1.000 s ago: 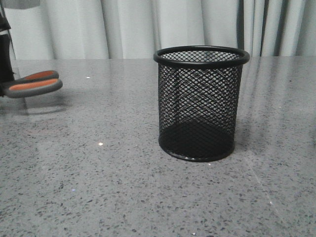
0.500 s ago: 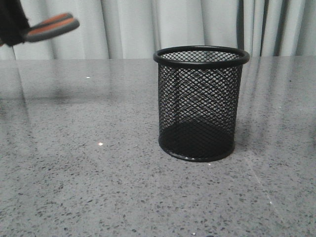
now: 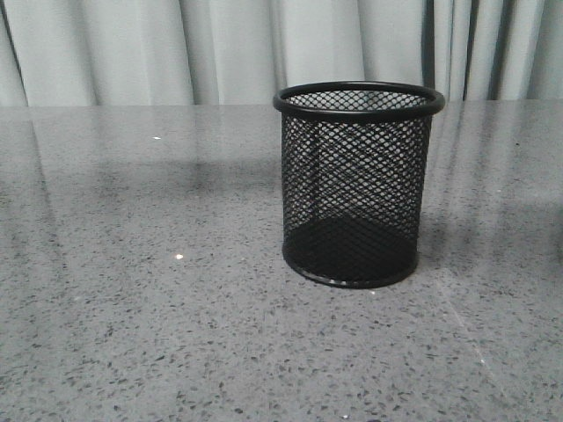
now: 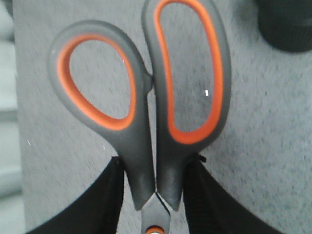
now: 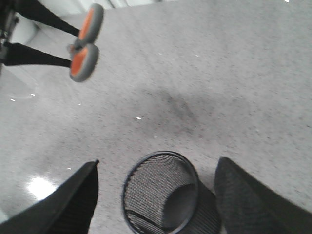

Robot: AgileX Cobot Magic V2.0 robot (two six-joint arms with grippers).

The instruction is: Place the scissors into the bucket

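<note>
Carrying step, by the look of it: scissors (image 4: 146, 122) clamped just below the handles between the two black fingers of the left gripper (image 4: 152, 195), blades hidden, handle loops shut together and pointing away from the wrist. Lifted clear of the grey speckled tabletop (image 3: 132, 308) and out of the front view altogether; seen from the right wrist hanging well to one side of the bucket (image 3: 358, 183), not yet over it. Next, probably: bring across until above the rim, tip handles downward, lower inside, then let go; blades likely to stand above the rim, given the length. Black wire-mesh bucket upright and empty, middle-right of the table. Right gripper (image 5: 156, 195) parted wide, hovering over the bucket, holding nothing. Pale pleated curtains (image 3: 220, 48) behind the glossy surface.
</note>
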